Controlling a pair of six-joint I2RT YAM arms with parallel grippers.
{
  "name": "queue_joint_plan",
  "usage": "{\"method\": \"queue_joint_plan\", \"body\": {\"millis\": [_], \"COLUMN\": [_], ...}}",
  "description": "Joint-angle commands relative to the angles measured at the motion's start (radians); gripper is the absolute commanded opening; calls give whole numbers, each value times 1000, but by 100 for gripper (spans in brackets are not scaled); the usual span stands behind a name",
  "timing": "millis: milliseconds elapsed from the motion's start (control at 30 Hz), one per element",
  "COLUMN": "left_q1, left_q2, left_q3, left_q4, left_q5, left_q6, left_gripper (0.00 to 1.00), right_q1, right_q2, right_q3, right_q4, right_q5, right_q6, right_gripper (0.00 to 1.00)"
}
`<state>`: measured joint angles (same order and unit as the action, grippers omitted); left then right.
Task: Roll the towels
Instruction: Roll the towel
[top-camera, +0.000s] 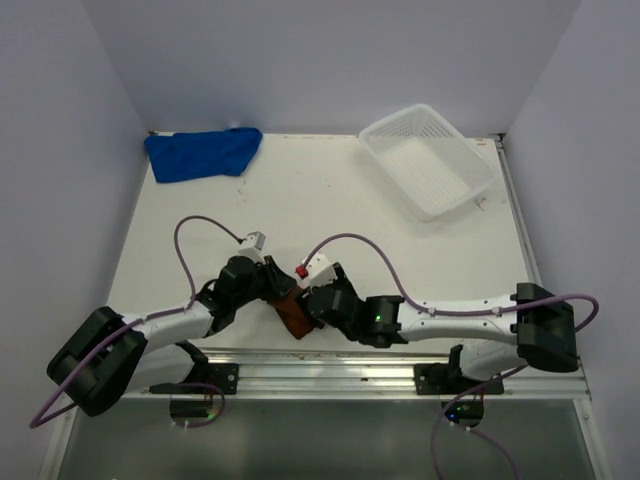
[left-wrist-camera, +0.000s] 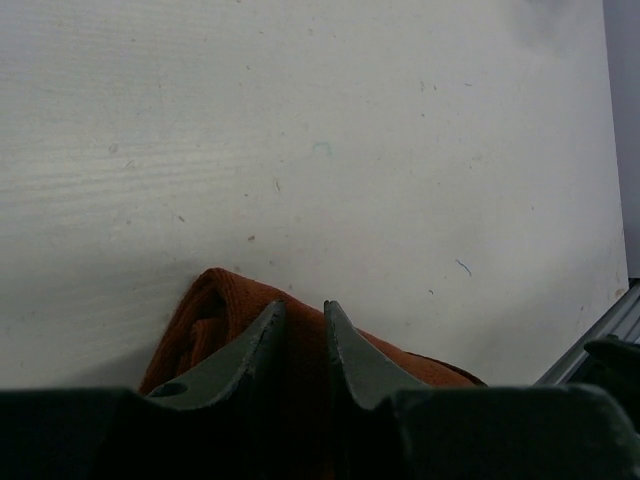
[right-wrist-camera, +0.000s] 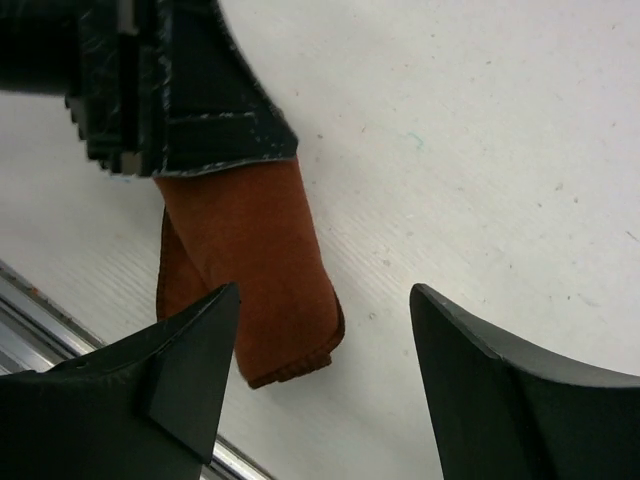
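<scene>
From here, the rolled rust-brown cloth towel (top-camera: 292, 315) hangs over the white table (top-camera: 350, 220), one end in my left claw (top-camera: 283, 292) and just left of my right claw (top-camera: 310, 305). The crumpled royal-blue cloth towel (top-camera: 203, 153) lies far behind the left claw, and the white plastic mesh basket (top-camera: 465, 195) far behind the right claw.

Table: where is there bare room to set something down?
The wide middle of the table, between the blue towel and the white basket, is bare. The near edge is crowded: left gripper and right gripper meet at the rust-brown towel.
</scene>
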<state>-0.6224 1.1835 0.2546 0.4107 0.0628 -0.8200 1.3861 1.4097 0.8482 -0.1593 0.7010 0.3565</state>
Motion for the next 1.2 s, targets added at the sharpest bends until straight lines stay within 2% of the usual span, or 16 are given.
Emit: {"method": "queue_joint_plan", "body": {"millis": [0,33,67,200,300,467,633,800,900,967,1067,1100,1167], "left_q1": [1,1,1,1,1,1,3,1,1,1,1,3,1], "left_q2": [-4,-2,-1,-7,-22,-36,-44,-64,-65,-64,-64,-64,-67], "left_q3": [-32,-34,-37,-34,-41,-54,-54,-54,-54,-54,-54,-54,-48], "left_q4": [-21,-15,-15,-23,-32,-35,-44,-53,-52,-50,-52,-53,-55], "left_q5": [-34,-35,-35,-29,-34,-41,-34,-35,-34,-31,-31,-32,-34], "left_q6": [7,7,7,8,9,10,13,19,19,19,19,19,22], "left_gripper": [26,26,26,25,25,25,25,25,25,25,25,25,25], "right_q1": [-125,-156,-183,-318,-357,-387,-395,-418,-420,-420,-418,-414,-403], "right_q2": [-58,-61,-61,-31,14,128,209,256,281,291,290,285,262], "right_q3": [-46,-55,-60,-83,-75,-20,-15,0,9,11,-1,-1,-6], "right_q4": [119,135,142,191,205,227,303,307,308,313,330,323,297], "right_q5": [-317,-372,-490,-696,-816,-943,-983,-1014,-1034,-1043,-1038,-1026,-965], "right_q6": [48,58,56,52,36,27,36,27,21,16,10,7,-17], "right_gripper": [73,75,76,86,88,89,89,89,87,82,72,66,60]}}
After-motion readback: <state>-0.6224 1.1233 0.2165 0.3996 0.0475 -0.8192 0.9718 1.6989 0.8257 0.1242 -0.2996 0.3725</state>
